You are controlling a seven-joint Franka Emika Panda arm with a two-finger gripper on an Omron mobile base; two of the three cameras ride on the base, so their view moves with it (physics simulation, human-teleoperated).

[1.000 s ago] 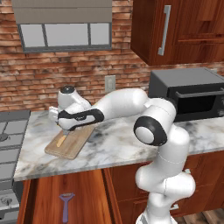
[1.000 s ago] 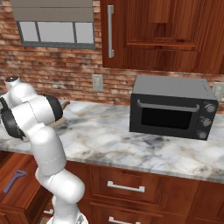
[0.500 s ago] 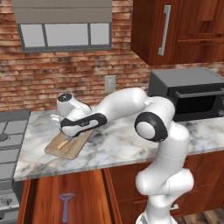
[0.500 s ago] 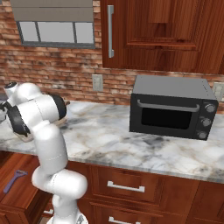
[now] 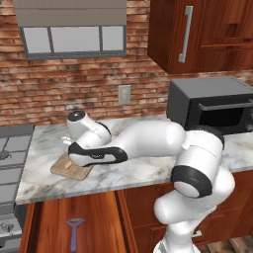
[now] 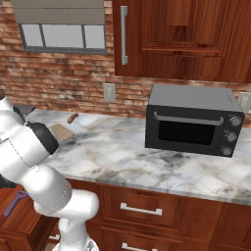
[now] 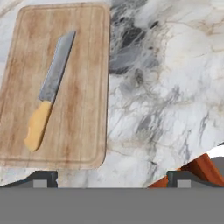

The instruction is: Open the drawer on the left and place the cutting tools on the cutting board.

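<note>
Hand view: knife (image 7: 49, 94) lies flat on the cutting board (image 7: 83, 87); gripper (image 7: 111, 178) jaws wide apart, holding nothing. Purple peeler (image 5: 74, 233) rests in the open drawer (image 5: 99, 220).

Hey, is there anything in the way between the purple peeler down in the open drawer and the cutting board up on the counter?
Nothing visible blocks it. The purple peeler lies alone in the open drawer, and the cutting board on the marble counter has bare wood beside the knife. The open hand holds nothing.
</note>
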